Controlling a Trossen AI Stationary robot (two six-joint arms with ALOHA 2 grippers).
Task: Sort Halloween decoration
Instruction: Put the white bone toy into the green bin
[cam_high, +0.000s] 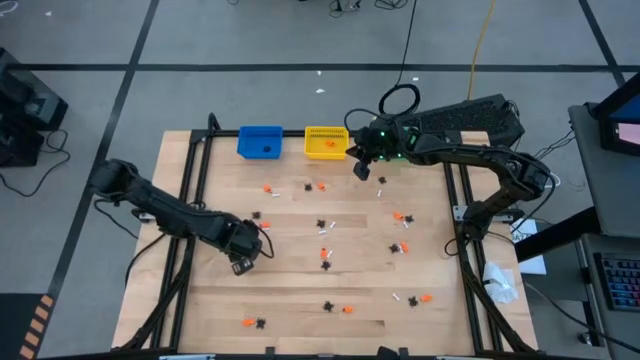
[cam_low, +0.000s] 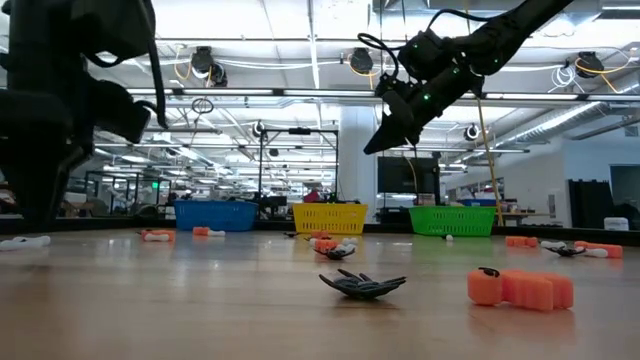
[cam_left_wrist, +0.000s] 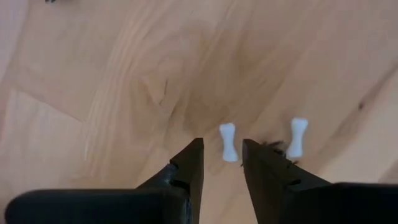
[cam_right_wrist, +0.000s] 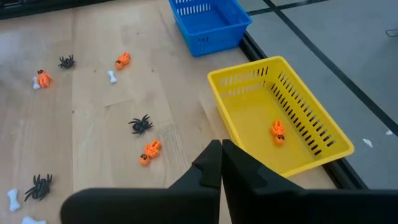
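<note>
Risk: the left gripper (cam_high: 243, 262), at eight o'clock on the table (cam_high: 300, 300), stands narrowly parted, empty, over a white bone (cam_left_wrist: 228, 142); a misaligned descent could flick it away. Halloween decoration (cam_high: 324, 254) lies scattered (mostly centre). The right wrist view shows the right gripper (cam_right_wrist: 221, 163) closed, empty, beside the yellow bin (cam_right_wrist: 311, 134) containing one orange piece (cam_right_wrist: 277, 132).

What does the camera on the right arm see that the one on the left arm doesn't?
Only the right wrist view shows the yellow bin holding one orange trinket, the blue bin, black spiders and the right gripper with its fingers together. Only the left wrist view shows the left gripper, open around a white bone, with a second bone beside it. Both show the wooden table.
</note>
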